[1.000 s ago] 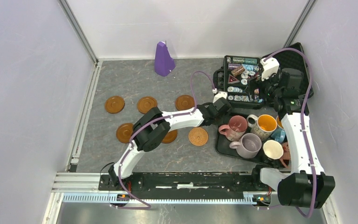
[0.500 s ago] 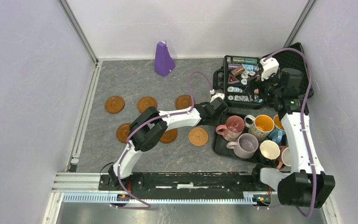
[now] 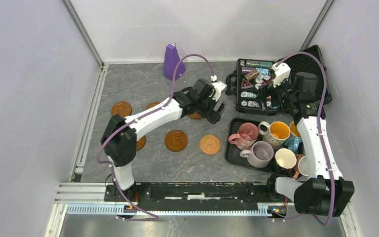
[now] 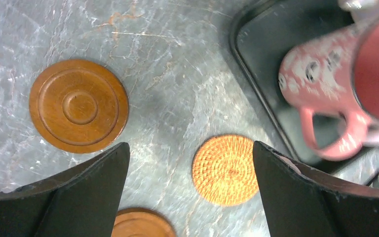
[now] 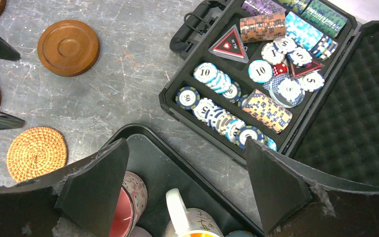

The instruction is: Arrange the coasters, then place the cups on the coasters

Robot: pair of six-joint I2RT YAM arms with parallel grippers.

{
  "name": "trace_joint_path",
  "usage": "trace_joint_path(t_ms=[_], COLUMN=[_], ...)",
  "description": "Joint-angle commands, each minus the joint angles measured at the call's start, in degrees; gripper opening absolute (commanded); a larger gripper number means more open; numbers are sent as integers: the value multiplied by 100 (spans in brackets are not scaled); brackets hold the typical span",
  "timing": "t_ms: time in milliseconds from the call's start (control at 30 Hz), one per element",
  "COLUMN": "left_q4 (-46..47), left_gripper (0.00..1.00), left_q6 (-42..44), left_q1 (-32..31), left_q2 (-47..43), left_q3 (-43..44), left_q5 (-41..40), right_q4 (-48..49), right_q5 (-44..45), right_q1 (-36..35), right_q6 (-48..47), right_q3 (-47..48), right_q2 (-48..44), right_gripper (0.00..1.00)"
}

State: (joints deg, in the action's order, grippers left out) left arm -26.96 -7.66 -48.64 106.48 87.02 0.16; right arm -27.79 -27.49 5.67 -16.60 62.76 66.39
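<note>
Your left gripper [image 4: 190, 148] hangs wide open and empty above the coasters [image 4: 79, 105], and your right gripper [image 5: 186, 143] is equally wide and empty over the chip case [image 5: 256, 74].

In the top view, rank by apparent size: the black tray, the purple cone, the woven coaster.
1. black tray
2. purple cone, though it stands tall, nearer the camera, so its lead is unsure
3. woven coaster

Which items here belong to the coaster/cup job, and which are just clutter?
Job: brown coasters, woven coaster, mugs on the black tray.
Lying about: purple cone, poker chip case.
</note>
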Motion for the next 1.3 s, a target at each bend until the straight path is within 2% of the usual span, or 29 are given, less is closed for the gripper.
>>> trace_joint_path(t_ms=[0,133,200,467,733,967,1033,1267], left_q4=[-627,-619,-530,-74,226,385,397,643], left_gripper=[100,100,100,79,66,60,56,28], left_q6=[2139,2287,2163,1845,1608,1705,1774,1762], left_q1=[72,-395,-601,-877,-1133,-1212,-1211,-1213], left_q2=[-444,-446,-307,406,1056,1444,1522,1333], left_q3=[-181,-172,-77,348,761,1020,1070,837], left_q5=[1997,1969,1624,1308,963,1031,1073,1310], right_q4=[-59,-86,-77,17,72,85,85,28], right_q5=[-223,-215,-214,-244,-223,-215,-188,-154], right_q1=[4,4,4,13,29,30,30,39], right_q6=[-166,-178,-147,-11,43,30,8,-62], right_q3=[248,242,225,205,246,240,277,362], right_q2=[-74,-151,-180,-227,-194,-148,-133,-83], right_gripper=[95,95,95,95,95,95,95,95])
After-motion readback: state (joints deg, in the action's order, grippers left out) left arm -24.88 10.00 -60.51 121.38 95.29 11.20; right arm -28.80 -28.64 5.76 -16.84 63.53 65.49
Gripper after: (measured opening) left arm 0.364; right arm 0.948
